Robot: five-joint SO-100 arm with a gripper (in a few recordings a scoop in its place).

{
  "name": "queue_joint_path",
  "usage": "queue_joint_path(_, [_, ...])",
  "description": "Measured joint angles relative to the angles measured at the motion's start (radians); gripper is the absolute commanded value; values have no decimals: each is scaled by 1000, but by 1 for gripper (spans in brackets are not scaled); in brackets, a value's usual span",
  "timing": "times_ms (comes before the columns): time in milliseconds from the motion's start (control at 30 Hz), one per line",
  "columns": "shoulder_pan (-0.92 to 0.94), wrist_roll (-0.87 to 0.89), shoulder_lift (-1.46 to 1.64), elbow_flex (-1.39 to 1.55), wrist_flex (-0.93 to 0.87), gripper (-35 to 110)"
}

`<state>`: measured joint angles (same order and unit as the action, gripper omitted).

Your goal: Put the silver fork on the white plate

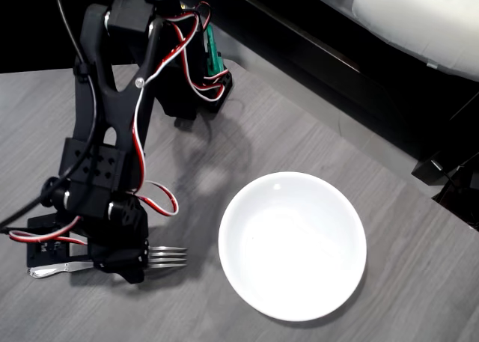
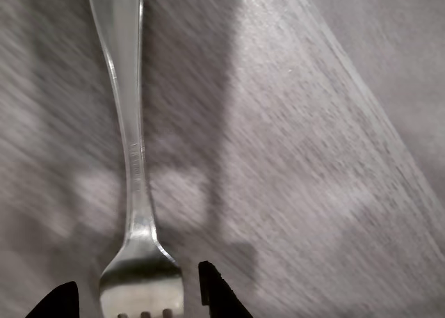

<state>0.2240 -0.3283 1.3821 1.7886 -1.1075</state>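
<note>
A grey wood-grain table [image 1: 314, 132] fills most of the overhead view, with a dark band and a pale cushion-like edge beyond its far side. The black arm [image 1: 112, 132], strung with red and white wires, reaches down toward the lower left of that view, and its gripper [image 1: 123, 263] sits low over the fork [image 1: 166, 257]. The fork lies flat on the table, tines pointing right toward the plate [image 1: 293, 245] and the handle end poking out to the left from under the arm. The plate lies to the right of the tines, apart from them, and holds nothing. In the wrist view the fork [image 2: 132, 165] runs up the picture, its neck and the base of the tines sitting between the two dark fingertips [image 2: 217, 290] at the bottom edge. The fingers stand spread on either side of the neck with table showing between them and the metal, so the jaws look open and not yet pinching. As far as the task goes, I judge only the approach to be done: the gripper is lined up around the fork, but the closing, the lift, the carry to the right and the setting down on the plate are all left.
</note>
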Motion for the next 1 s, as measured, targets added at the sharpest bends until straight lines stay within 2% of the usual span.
queue_joint_path(200, [-2, 0, -25, 0, 17, 18])
queue_joint_path(533, [-8, 0, -25, 0, 21, 1])
queue_joint_path(1000, [-6, 0, -26, 0, 20, 0])
